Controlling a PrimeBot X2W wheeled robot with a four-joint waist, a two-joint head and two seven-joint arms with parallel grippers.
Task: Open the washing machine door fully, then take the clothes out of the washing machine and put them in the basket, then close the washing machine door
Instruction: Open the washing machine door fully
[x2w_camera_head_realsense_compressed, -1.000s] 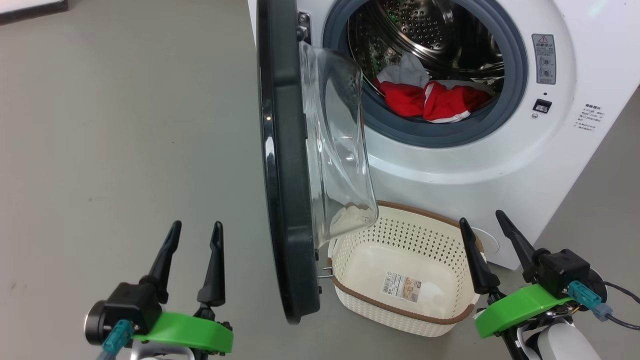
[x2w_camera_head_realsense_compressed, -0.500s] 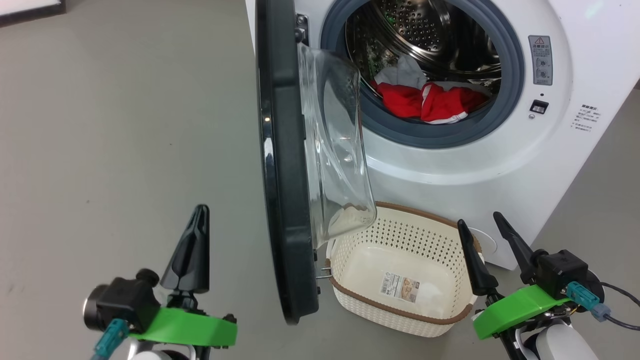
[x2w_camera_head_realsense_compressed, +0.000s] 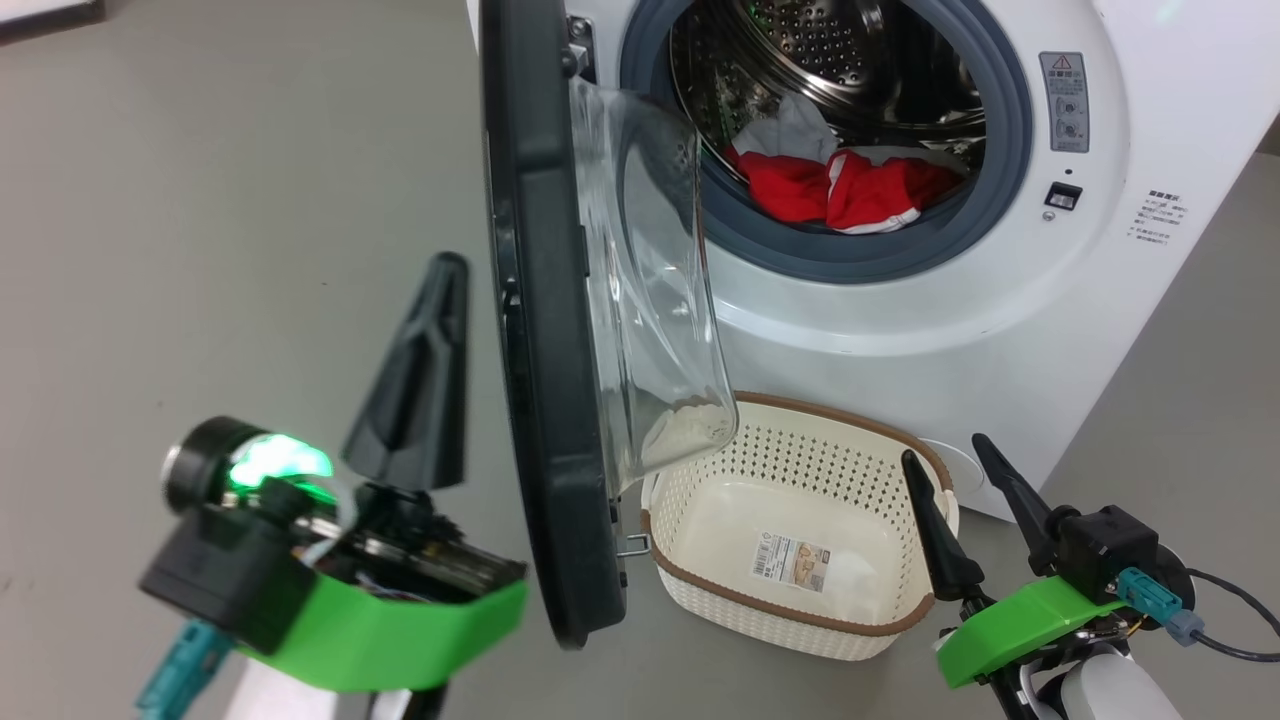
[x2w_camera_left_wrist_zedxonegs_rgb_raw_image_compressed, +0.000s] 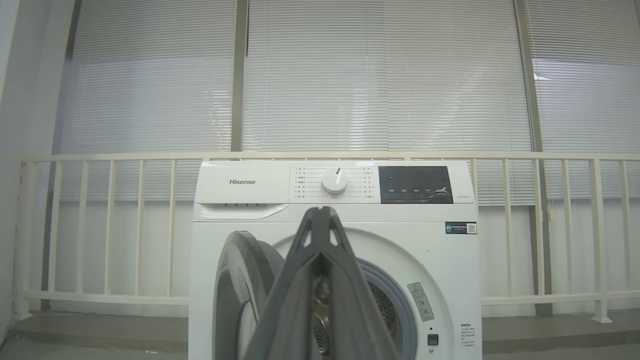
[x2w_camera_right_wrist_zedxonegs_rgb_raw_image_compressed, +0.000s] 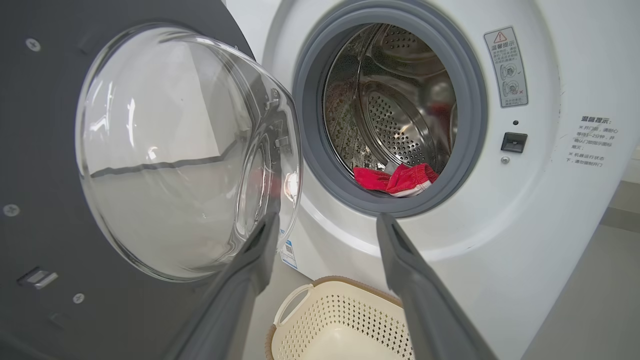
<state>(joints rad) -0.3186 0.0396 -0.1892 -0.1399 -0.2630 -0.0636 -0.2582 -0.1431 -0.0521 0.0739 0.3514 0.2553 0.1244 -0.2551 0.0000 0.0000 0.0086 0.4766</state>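
The white washing machine (x2w_camera_head_realsense_compressed: 1000, 330) stands with its black-rimmed door (x2w_camera_head_realsense_compressed: 535, 330) swung out edge-on toward me, the glass bowl (x2w_camera_right_wrist_zedxonegs_rgb_raw_image_compressed: 175, 150) facing the drum. Red and white clothes (x2w_camera_head_realsense_compressed: 835, 185) lie at the bottom of the steel drum, also seen as red clothes (x2w_camera_right_wrist_zedxonegs_rgb_raw_image_compressed: 395, 179) in the right wrist view. The cream basket (x2w_camera_head_realsense_compressed: 690, 580) sits empty on the floor below the opening. My left gripper (x2w_camera_head_realsense_compressed: 445, 270) is shut and empty, raised just left of the door's outer face. My right gripper (x2w_camera_head_realsense_compressed: 945, 455) is open and empty beside the basket's right end.
Bare grey floor (x2w_camera_head_realsense_compressed: 200, 200) stretches left of the door. Behind the washer (x2w_camera_left_wrist_zedxonegs_rgb_raw_image_compressed: 335, 240), the left wrist view shows a white railing (x2w_camera_left_wrist_zedxonegs_rgb_raw_image_compressed: 100, 225) and blinds (x2w_camera_left_wrist_zedxonegs_rgb_raw_image_compressed: 350, 75). A cable (x2w_camera_head_realsense_compressed: 1235, 620) trails from my right wrist.
My left gripper shut, then rose and moved closer to the door's outer side. The camera shifted, sliding the scene slightly left. The right gripper stayed open.
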